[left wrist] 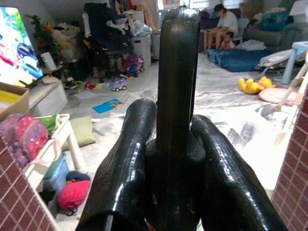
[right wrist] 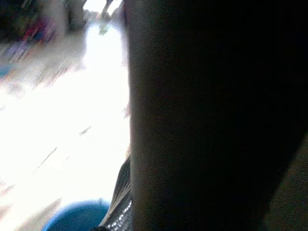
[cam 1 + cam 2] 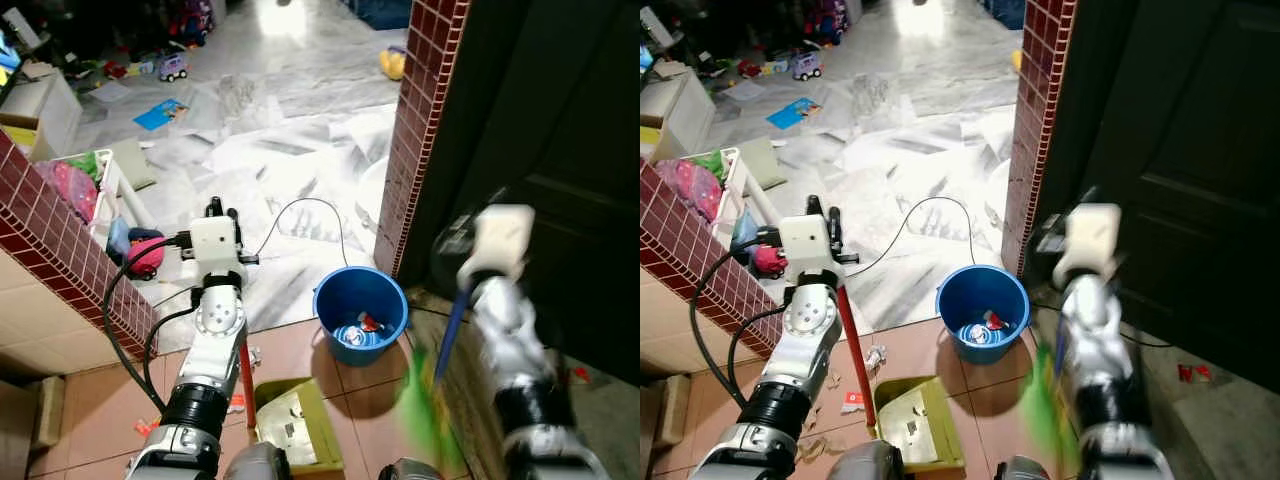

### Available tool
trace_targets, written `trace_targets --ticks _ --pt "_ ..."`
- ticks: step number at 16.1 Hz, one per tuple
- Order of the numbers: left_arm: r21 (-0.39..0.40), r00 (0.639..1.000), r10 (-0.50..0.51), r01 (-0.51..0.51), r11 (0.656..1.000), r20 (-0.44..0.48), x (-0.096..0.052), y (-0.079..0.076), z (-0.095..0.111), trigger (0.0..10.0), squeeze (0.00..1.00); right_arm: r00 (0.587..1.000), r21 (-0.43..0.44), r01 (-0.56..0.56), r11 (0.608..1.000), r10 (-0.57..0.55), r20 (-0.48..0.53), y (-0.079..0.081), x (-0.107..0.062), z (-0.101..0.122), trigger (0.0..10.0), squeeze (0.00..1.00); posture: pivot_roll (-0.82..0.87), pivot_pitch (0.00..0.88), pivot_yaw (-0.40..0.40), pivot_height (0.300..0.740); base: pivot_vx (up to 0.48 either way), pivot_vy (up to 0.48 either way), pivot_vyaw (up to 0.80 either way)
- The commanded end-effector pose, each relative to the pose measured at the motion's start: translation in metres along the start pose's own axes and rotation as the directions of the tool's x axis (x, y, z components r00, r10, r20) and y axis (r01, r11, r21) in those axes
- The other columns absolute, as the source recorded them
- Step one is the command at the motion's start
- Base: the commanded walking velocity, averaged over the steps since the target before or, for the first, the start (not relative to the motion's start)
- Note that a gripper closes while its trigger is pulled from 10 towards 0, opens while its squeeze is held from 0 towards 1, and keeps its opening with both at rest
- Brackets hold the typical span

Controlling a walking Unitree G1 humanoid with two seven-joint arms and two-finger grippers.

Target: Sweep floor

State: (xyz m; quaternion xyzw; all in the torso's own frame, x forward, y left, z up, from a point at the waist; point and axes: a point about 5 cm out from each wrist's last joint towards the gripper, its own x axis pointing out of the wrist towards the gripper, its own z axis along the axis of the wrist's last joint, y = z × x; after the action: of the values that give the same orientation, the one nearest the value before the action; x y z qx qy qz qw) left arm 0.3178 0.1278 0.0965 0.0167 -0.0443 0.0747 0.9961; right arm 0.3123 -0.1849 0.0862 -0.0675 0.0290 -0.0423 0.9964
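Observation:
My left gripper is shut on the black top of the dustpan's red pole; its fingers wrap the black handle. The green dustpan rests on the terracotta tiles below, with scraps inside. My right arm is blurred by motion beside the dark door. Its gripper holds a broom with a blue handle and green bristles lifted just right of the dustpan. Paper scraps lie on the tiles by the pole.
A blue bucket with litter inside stands just beyond the dustpan. A red brick pillar and dark door close the right side. A low brick wall borders the left. A black cable loops over the marble floor; toys lie farther off.

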Motion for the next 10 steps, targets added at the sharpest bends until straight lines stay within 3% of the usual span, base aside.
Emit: trace_targets --ticks 1,3,5,7,10 --pt "-0.006 1.000 0.003 -0.003 1.000 0.026 0.002 0.004 0.008 10.0 0.00 0.984 0.026 -0.143 0.989 0.145 -0.108 0.028 -0.010 -0.017 10.0 0.00 -0.05 0.000 0.056 0.740 0.000 0.000 0.00" --pt "-0.006 0.999 -0.007 0.007 1.000 0.035 0.000 0.005 0.011 10.0 0.00 0.936 0.034 -0.325 0.945 0.327 -0.133 0.054 -0.019 -0.019 10.0 0.00 -0.04 0.000 0.062 0.740 0.000 0.000 0.00" --pt "-0.003 0.999 -0.004 0.004 1.000 0.044 -0.002 0.008 0.015 10.0 0.00 0.925 0.038 -0.370 0.928 0.372 -0.078 0.058 -0.020 -0.008 10.0 0.00 -0.02 0.000 0.055 0.740 0.000 0.000 0.00" --pt "-0.004 0.999 0.019 -0.019 1.000 0.051 -0.010 0.010 0.024 10.0 0.00 0.908 0.060 -0.417 0.907 0.413 0.067 0.059 -0.020 0.019 10.0 0.00 -0.01 0.000 0.043 0.740 0.000 0.000 0.00" --pt "-0.042 1.000 0.002 -0.002 0.999 0.010 -0.017 0.008 0.018 10.0 0.00 0.899 0.050 -0.432 0.900 0.426 0.105 0.064 -0.024 0.025 10.0 0.00 -0.02 0.000 0.034 0.740 0.000 0.000 0.80"
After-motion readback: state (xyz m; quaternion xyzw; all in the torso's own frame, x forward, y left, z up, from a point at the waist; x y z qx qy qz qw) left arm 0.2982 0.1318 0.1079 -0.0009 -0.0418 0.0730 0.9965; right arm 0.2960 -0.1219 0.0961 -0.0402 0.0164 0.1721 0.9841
